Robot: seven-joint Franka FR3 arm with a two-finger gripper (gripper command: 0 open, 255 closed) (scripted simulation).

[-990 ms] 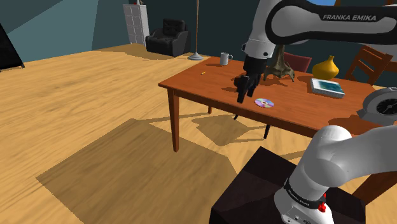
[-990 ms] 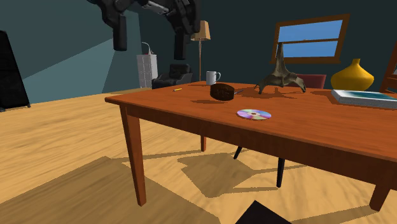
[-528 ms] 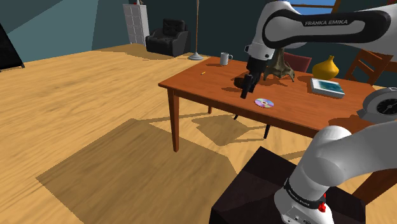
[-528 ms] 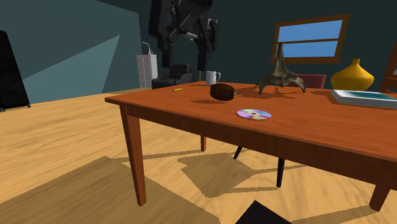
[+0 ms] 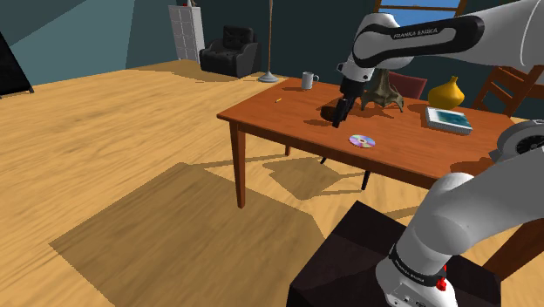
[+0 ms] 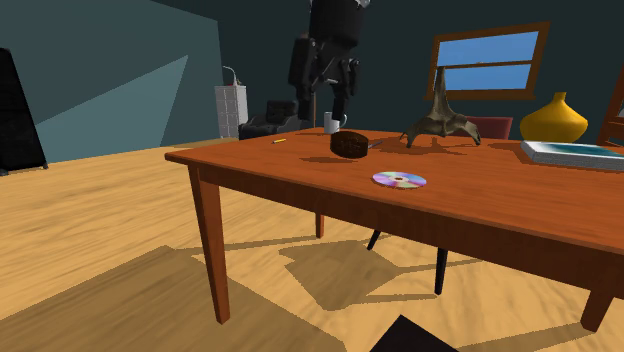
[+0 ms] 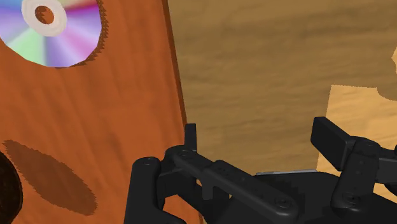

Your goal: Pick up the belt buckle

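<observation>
On a reddish-brown wooden counter: a rainbow-sheened disc lying flat toward the near edge in the second exterior view, near the belt buckle but apart from it. Farther back, a white mug, a dark spired figurine on splayed legs, a yellow vase and a flat book. Toward the second exterior view's left corner, a small yellow pencil. Beyond the counter, a floor lamp, a black armchair and a white cabinet against the teal wall.

Cannot tell what the mug or the vase holds.

Buckle: dark brown, low and round, resting on the counter between mug and disc, with an oval shadow beside it. In the shoulder view, partly hidden behind the tool. At the rim of the wrist view, just a dark curved sliver next to that shadow.

Tool: poised above the counter, up and slightly to the second exterior view's left of the buckle, clear of it. Fingers spread wide, clasping nothing, with counter edge and wooden floor showing past them in the wrist view.
</observation>
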